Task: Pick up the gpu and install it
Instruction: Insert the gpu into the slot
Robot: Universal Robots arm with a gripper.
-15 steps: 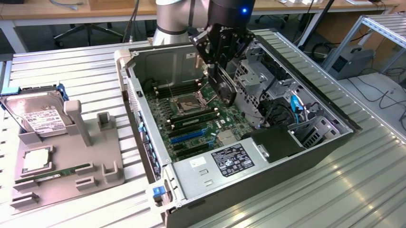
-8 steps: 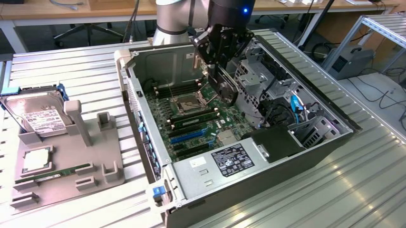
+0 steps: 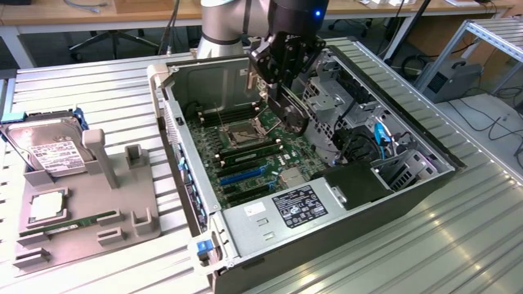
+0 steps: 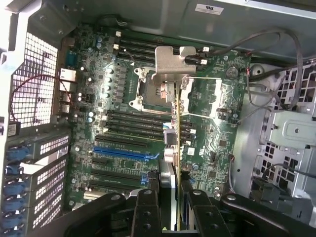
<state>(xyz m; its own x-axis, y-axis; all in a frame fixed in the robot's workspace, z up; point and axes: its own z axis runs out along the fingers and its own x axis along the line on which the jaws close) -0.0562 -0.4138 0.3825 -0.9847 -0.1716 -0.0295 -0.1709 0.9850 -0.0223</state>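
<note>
The pick-up half of the job reads as done. The gripper [image 3: 280, 86] hangs inside the open computer case [image 3: 204, 79] with its fingers [image 4: 146, 210] clamped on the gpu [image 3: 294, 116], one against each flat face of the card. In the wrist view the gpu [image 4: 168, 180] runs edge-on away from the gripper [image 4: 170, 202], with its silver bracket [image 4: 171, 61] at the far end, above the motherboard [image 4: 217, 98].

In the exterior view the card slopes down from the gripper toward five o'clock. Its lower end sits at about three o'clock from the CPU socket [image 3: 245, 130], close to the drive cage [image 3: 327, 98]. It looks to hang clear of the board, though I cannot tell whether its lower edge touches anything.

The install half is not yet done, as I judge it. The expansion slots, the blue slot [image 3: 242, 176] among them, lie at about seven o'clock from the card and apart from it, and none of them holds a card. The bracket is also away from the rear wall [image 4: 44, 163] with its slot covers.

At about nine o'clock from the case, the grey holder [image 3: 90, 196] carries the hard drive [image 3: 49, 150] and the RAM stick [image 3: 70, 225], both well apart from the gripper
</note>
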